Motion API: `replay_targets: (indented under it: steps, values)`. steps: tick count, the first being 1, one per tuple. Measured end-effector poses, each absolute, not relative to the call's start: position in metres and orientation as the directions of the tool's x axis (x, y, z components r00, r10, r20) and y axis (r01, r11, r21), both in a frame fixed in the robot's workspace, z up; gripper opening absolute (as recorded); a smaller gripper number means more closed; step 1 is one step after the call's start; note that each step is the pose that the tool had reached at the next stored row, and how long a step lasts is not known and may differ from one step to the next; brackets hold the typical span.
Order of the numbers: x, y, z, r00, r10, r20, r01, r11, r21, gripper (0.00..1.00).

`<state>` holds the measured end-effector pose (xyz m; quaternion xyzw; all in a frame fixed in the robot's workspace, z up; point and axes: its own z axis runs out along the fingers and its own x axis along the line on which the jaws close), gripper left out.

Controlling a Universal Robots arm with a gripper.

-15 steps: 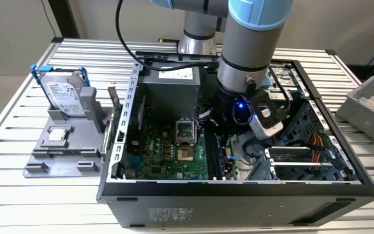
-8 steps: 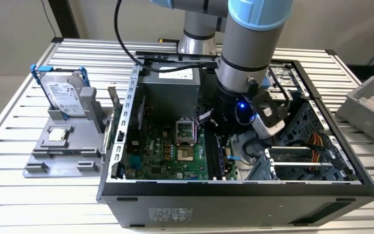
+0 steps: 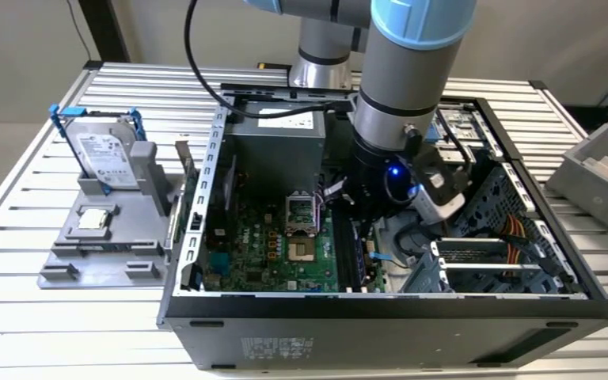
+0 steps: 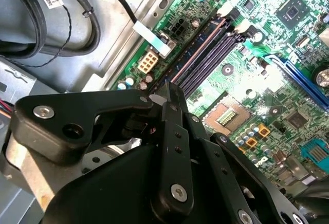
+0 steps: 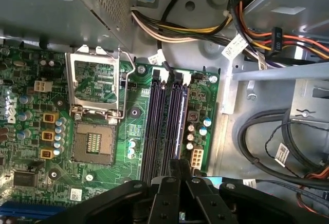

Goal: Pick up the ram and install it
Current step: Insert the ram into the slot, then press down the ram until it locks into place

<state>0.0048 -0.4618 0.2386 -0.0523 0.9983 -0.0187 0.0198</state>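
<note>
Hidden and cut-off parts

The arm (image 3: 404,87) covers the case's (image 3: 389,305) middle; the grey bin (image 3: 600,170) at 3 o'clock is cropped.

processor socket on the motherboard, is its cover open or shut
Open: the metal cover is flipped back off the socket, whose grid of contacts lies bare in the first wrist view.

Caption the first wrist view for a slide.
End effector poised over the motherboard's memory slots, beside the open processor socket.
</note>
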Motion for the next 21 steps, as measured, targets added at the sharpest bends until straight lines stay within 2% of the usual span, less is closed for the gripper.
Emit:
replay_targets:
  steps: [21]
  values:
    - [0.0067,-0.4604,0.2385,-0.963,-0.267,-0.038,-0.265,0.963,-0.039,0.00]
